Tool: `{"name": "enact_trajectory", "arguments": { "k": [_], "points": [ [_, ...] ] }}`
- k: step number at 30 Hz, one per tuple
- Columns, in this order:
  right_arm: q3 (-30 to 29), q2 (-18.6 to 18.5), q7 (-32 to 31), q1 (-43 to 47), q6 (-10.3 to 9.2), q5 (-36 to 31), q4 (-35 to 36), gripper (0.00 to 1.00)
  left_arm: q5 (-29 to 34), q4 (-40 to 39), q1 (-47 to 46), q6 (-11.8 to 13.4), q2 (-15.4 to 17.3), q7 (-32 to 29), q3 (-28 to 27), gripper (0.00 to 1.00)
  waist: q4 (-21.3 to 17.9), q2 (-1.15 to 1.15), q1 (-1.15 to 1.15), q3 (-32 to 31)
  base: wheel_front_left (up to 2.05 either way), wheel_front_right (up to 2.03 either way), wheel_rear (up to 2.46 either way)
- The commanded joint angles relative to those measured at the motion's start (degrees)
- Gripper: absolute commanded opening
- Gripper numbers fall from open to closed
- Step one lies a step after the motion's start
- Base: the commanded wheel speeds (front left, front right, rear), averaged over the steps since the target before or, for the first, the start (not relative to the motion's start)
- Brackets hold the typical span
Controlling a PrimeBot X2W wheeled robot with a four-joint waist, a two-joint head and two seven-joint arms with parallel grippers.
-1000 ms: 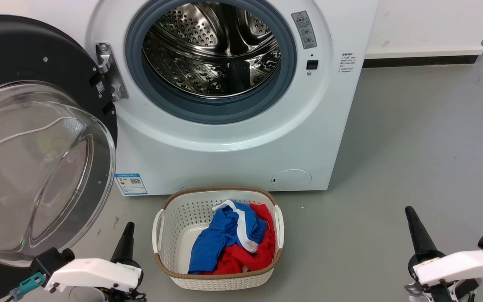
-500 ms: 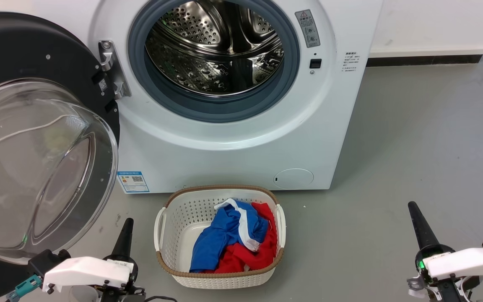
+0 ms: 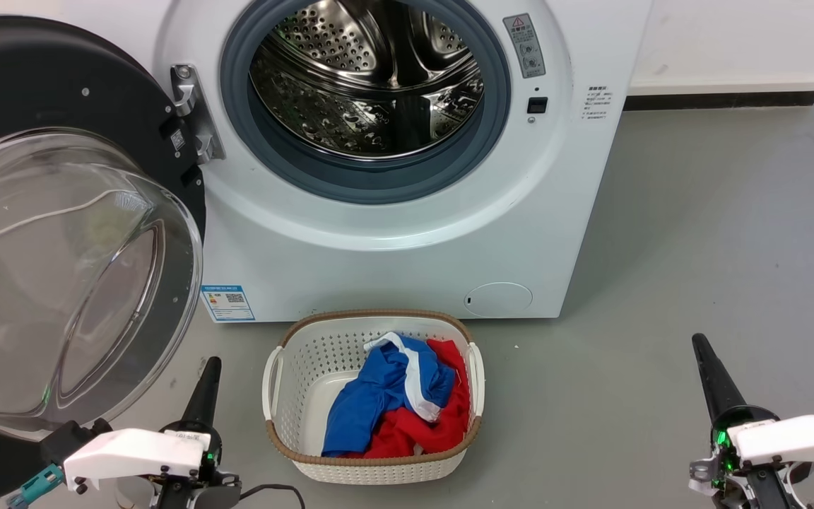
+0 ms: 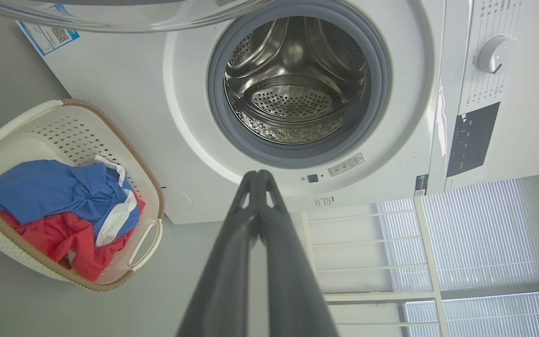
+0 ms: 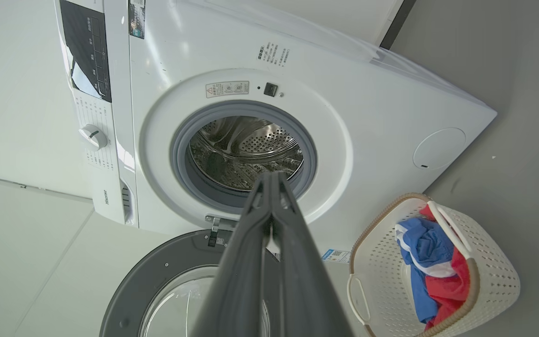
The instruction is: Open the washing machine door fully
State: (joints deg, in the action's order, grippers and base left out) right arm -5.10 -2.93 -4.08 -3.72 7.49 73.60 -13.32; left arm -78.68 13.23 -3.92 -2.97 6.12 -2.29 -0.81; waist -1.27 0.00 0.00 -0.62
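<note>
Both your grippers were pinched shut, holding nothing: left gripper (image 3: pixel 209 369) sat low beside the laundry basket (image 3: pixel 372 316), right gripper (image 3: pixel 702 351) over the grey floor (image 3: pixel 697 233). The washing machine door (image 3: pixel 54 78) stood wide open on its hinge (image 3: pixel 191 113), left of the steel drum (image 3: pixel 364 85).

A smooth grey floor (image 3: pixel 704 233) spreads under soft, even light to a plain white wall (image 3: pixel 732 35), a thin black skirting strip (image 3: pixel 718 101) running along the floor's far edge at its foot, and white-framed windows (image 4: pixel 456 252) behind pale slatted blinds (image 4: pixel 484 224) glow with daylight.
</note>
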Motion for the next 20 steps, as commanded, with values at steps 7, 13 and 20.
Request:
{"name": "enact_trajectory", "arguments": {
  "k": [7, 13, 20],
  "points": [
    [-0.58, 0.06, -0.94, -1.82, 0.00, 6.49, -0.13, 0.00, -4.77, 0.17, -1.67, -1.80, -1.07, -1.45, -2.13, 0.00, 0.36, 0.00, 0.00, 0.23, 0.00, 0.00, 0.00],
    [-0.80, 0.08, -1.29, -2.10, 0.00, 9.33, -0.28, 0.00, -6.86, 0.32, -1.89, -2.39, -1.61, -2.09, -2.93, 0.00, 0.55, 0.00, 0.00, 0.34, 0.00, 0.00, 0.00],
    [-1.02, 0.08, -1.66, -2.42, 0.00, 12.48, -0.43, 0.00, -9.21, 0.52, -2.21, -3.26, -2.17, -2.75, -3.89, 0.00, 0.77, 0.00, 0.00, 0.48, 0.00, 0.00, 0.00]
  ]
}}
